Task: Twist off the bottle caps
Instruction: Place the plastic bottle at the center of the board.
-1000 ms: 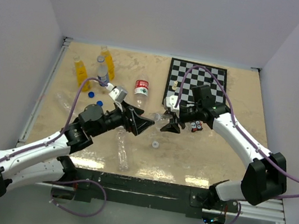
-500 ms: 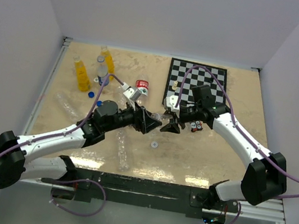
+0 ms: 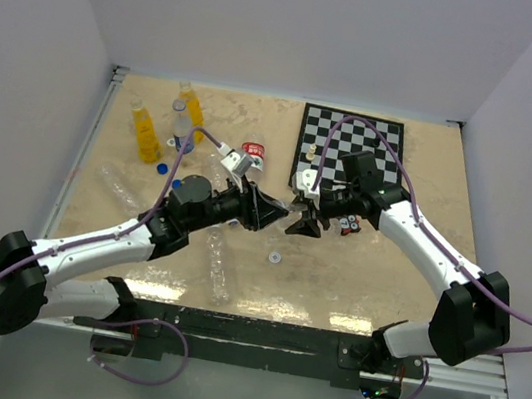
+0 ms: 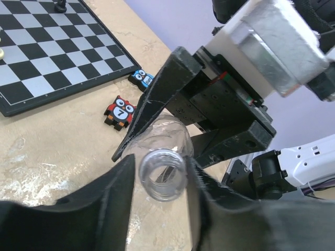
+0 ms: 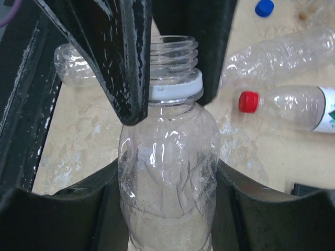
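Note:
My right gripper (image 5: 167,209) is shut on the body of a clear unlabelled bottle (image 5: 167,157), held off the table at mid-scene. Its threaded mouth (image 4: 162,175) is open with no cap on it, and a white ring sits under the threads. My left gripper (image 4: 162,167) meets it head-on, fingers (image 5: 125,63) closed on either side of the neck. The two grippers (image 3: 289,215) almost touch nose to nose. One white bottle cap (image 3: 275,258) lies loose on the table, and two blue ones (image 3: 162,169) lie further left. Two orange bottles (image 3: 142,129) stand at the back left.
A red-capped labelled bottle (image 3: 253,154) lies behind the grippers. Empty clear bottles (image 3: 220,268) lie on the table near the left arm. The chessboard (image 3: 350,147) with a few pieces is at the back right, and small owl tiles (image 4: 120,111) lie beside it.
My left arm has swung right to meet the right gripper, and its fingers have closed in around the held bottle's neck. The right arm and the bottle have stayed put.

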Tool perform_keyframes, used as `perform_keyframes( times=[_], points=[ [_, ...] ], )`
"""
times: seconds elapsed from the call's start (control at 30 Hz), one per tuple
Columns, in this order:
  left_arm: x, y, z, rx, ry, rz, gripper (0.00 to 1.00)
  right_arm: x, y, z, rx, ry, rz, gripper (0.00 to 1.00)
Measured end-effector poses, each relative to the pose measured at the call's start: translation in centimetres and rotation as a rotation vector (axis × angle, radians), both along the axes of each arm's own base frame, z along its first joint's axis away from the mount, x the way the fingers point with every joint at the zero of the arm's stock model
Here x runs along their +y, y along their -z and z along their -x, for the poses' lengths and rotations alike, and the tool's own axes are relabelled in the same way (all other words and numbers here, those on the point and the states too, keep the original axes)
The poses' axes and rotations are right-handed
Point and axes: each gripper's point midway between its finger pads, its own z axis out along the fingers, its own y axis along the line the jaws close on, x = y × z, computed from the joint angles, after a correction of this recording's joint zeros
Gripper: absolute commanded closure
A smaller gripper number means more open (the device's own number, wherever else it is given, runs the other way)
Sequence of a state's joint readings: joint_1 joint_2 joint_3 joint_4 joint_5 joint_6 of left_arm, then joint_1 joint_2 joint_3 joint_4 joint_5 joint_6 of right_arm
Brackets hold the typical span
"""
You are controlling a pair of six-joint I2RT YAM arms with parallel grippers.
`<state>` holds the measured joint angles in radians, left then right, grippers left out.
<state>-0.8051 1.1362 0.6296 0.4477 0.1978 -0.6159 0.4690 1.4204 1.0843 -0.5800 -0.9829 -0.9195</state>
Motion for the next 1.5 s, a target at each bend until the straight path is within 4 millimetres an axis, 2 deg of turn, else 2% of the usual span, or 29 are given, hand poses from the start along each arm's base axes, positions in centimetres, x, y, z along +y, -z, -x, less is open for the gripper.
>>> perform_keyframes(
  times=[0.03, 0.07, 0.1, 0.27, 0.37, 0.43, 0.57, 0.63, 0.73, 0.97, 1.5],
  points=[
    [0.0, -0.1, -0.1, -0.003, 0.000, -0.002, 0.86, 0.0, 0.0, 0.0, 0.003, 0.003, 0.002, 1.00],
    [-0.1, -0.2, -0.1, -0.007, 0.000, -0.004, 0.94, -0.2, 0.2, -0.1, 0.007, 0.013, 0.010, 0.99],
    [-0.1, -0.2, -0.2, -0.005, 0.000, -0.006, 0.99, -0.2, 0.2, -0.2, 0.010, 0.017, 0.012, 0.98],
    [-0.1, 0.2, -0.2, 0.007, -0.001, -0.022, 1.00, -0.3, 0.6, -0.3, 0.017, 0.024, 0.023, 0.90],
    [-0.1, 0.3, -0.2, 0.009, -0.002, -0.024, 1.00, -0.3, 0.6, -0.3, 0.019, 0.023, 0.022, 0.80],
    [0.0, 0.2, -0.1, 0.010, -0.002, -0.026, 1.00, -0.3, 0.6, -0.3, 0.019, 0.022, 0.021, 0.68],
    [0.4, 0.0, 0.2, 0.014, -0.003, -0.031, 1.00, -0.1, 0.5, -0.1, 0.021, 0.012, 0.015, 0.38],
    [0.6, 0.0, 0.3, 0.016, -0.008, -0.033, 1.00, 0.1, 0.4, 0.1, 0.024, 0.005, 0.010, 0.29],
    [1.0, -0.2, 0.6, 0.021, -0.012, -0.038, 1.00, 0.1, 0.4, 0.1, 0.019, 0.002, 0.007, 0.19],
    [2.0, -1.0, 1.1, 0.021, -0.027, -0.063, 1.00, -0.1, 0.4, -0.1, 0.002, -0.004, 0.006, 0.11],
    [5.7, -1.4, 2.4, 0.035, -0.094, -0.197, 1.00, -2.2, 0.1, -1.0, -0.025, 0.031, 0.011, 0.08]
  ],
)
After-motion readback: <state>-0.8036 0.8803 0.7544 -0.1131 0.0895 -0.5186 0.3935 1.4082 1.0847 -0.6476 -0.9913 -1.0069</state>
